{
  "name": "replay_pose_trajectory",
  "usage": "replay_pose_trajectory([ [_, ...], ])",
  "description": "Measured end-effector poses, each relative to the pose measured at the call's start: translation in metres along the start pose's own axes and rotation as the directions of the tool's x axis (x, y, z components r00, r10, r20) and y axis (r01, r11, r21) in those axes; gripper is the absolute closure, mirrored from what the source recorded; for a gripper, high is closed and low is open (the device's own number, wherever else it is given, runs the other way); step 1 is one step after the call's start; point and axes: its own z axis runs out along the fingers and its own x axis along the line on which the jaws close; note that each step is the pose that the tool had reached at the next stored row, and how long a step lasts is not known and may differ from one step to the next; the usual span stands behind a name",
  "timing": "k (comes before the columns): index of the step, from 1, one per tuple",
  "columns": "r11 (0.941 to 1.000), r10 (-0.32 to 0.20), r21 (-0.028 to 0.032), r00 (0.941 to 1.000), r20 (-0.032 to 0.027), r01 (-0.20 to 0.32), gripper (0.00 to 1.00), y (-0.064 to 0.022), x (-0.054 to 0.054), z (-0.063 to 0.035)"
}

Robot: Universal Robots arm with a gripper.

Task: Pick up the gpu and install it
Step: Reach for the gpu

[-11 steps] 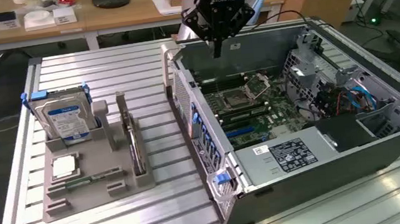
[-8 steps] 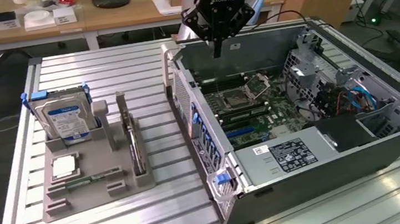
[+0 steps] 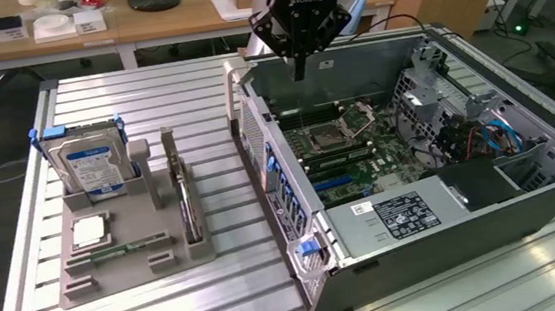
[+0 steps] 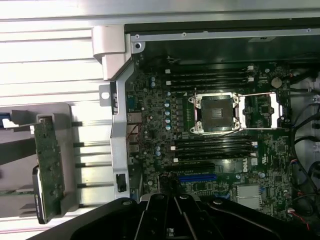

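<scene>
claw [image 3: 299, 70]: fingers pinched together, holding nothing, above open case [image 3: 449, 215]
gpu [image 3: 185, 200]: well apart, toward the exterior view's left, on edge in grey holder [image 3: 114, 275]
gpu look: thin flat card, greenish face

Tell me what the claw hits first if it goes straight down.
Likely the motherboard in the open case, near the blue slot; the claw hangs above it, depth unclear.
</scene>
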Motion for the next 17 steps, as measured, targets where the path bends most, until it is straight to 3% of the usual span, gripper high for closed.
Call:
replay_pose_trajectory([
  [17, 1.0, 0.0, 0.0, 1.0, 0.0, 0.0, 0.89, -0.0006, 0.0072, -0.0002],
])
